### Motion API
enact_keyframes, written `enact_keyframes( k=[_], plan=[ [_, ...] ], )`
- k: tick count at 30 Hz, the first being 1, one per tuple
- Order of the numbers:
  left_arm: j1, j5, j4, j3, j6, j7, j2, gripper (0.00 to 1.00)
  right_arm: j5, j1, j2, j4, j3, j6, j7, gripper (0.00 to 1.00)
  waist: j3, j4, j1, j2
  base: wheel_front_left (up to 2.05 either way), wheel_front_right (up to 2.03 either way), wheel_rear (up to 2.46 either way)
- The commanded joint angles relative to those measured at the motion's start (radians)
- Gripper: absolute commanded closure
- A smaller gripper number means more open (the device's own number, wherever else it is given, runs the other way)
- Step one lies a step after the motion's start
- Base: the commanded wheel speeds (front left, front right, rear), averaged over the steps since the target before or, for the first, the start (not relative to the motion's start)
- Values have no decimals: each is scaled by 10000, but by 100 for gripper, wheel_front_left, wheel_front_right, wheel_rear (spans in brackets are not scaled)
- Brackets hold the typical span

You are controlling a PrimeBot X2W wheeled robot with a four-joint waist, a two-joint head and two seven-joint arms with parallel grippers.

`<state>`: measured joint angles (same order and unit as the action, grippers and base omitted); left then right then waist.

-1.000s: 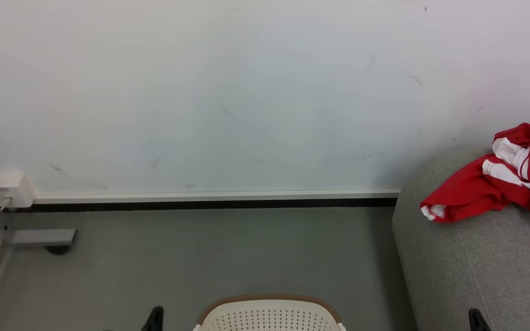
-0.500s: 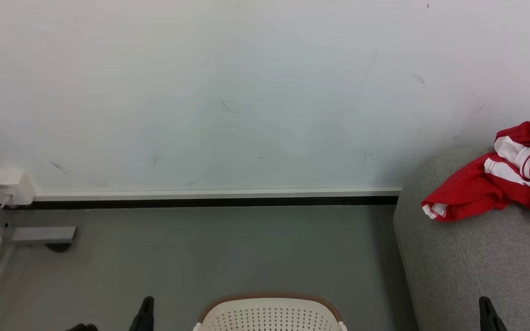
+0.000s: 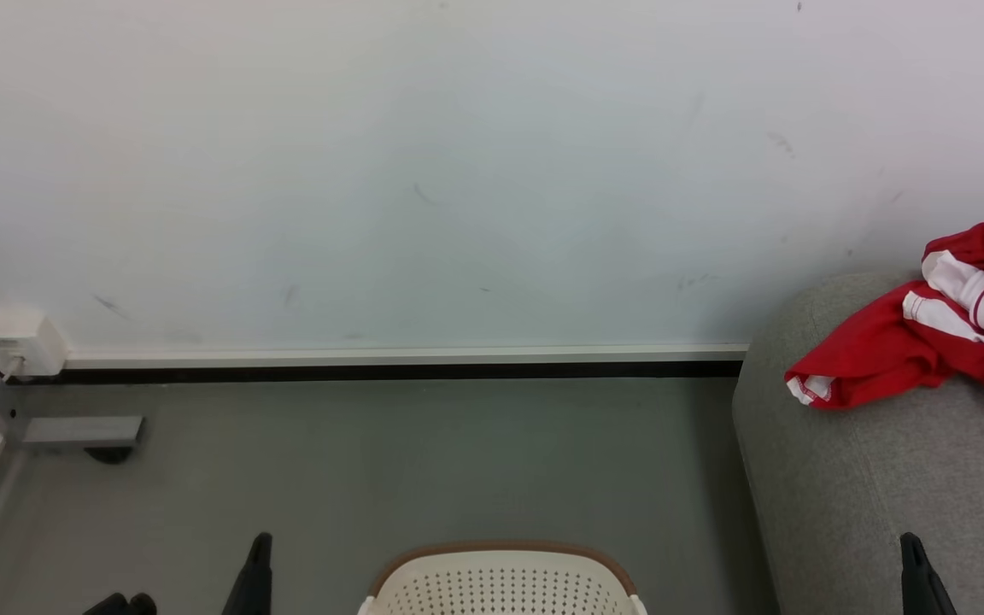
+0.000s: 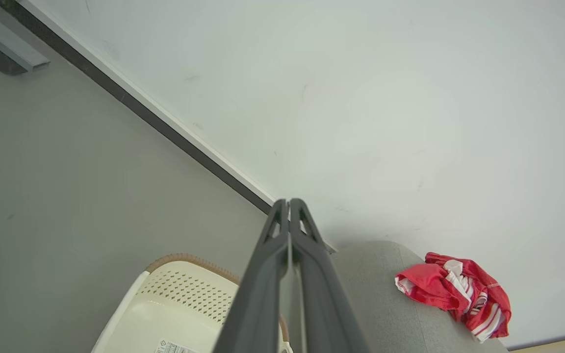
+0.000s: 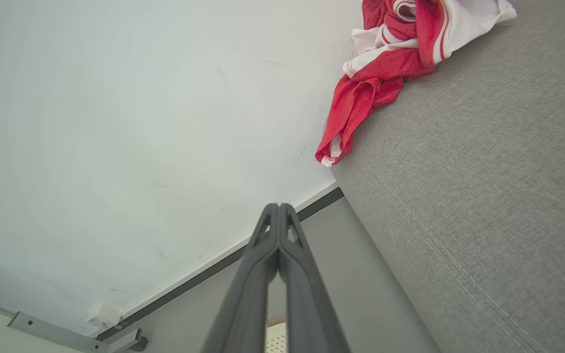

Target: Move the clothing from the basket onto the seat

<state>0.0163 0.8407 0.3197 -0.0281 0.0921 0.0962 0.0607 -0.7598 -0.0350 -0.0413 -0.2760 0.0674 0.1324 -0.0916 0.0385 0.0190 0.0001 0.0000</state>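
Both pairs of jaws are pressed together with nothing between them. My left wrist view shows the left fingers (image 4: 263,284) meeting along their length, and my right wrist view shows the same of the right fingers (image 5: 250,294).

From my head I see the basket (image 3: 500,547) only as a far brown rim and a perforated wall. My left wrist looks down into it and shows a label (image 4: 172,347) on its pale bottom. My right wrist catches just a sliver of it between my fingers.

The clothing (image 3: 928,350) lies crumpled at the seat's (image 3: 885,478) far left end, against the wall (image 3: 458,171), one hem reaching the rounded edge.

Since a second ago, both dark fingertips have risen in my head view, the left drifting left and the right drifting right. The clothing has kept its place.

The basket stands on the grey floor (image 3: 372,461), near me and left of the seat. A white skirting (image 3: 407,352) runs along the wall, with a socket box (image 3: 18,342) and a grey metal foot (image 3: 82,430) at far left.
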Motion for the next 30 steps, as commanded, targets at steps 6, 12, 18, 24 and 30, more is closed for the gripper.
enact_keyframes(
  k=[6,12,18,24,30],
  plan=[
    [324,918,-213,213,78,-238,13,100,-1020,398,-97,175,79,-11,219,100,-30,-14,-1,0,0,0,0],
    [385,1624,-272,346,114,-441,4,100,-1786,498,-101,194,123,-13,409,100,-58,-27,-1,0,0,0,0],
    [462,2290,-329,466,142,-611,-5,100,-2509,628,-105,211,165,-14,592,100,-87,-40,-1,0,0,0,0],
    [516,2914,-373,577,173,-789,-15,100,-3198,709,-109,221,202,-16,759,100,-116,-53,-1,0,0,0,0],
    [576,3504,-424,691,213,-956,-22,100,-3848,829,-112,238,233,-17,913,100,-145,-66,-1,0,0,0,0]
  ],
)
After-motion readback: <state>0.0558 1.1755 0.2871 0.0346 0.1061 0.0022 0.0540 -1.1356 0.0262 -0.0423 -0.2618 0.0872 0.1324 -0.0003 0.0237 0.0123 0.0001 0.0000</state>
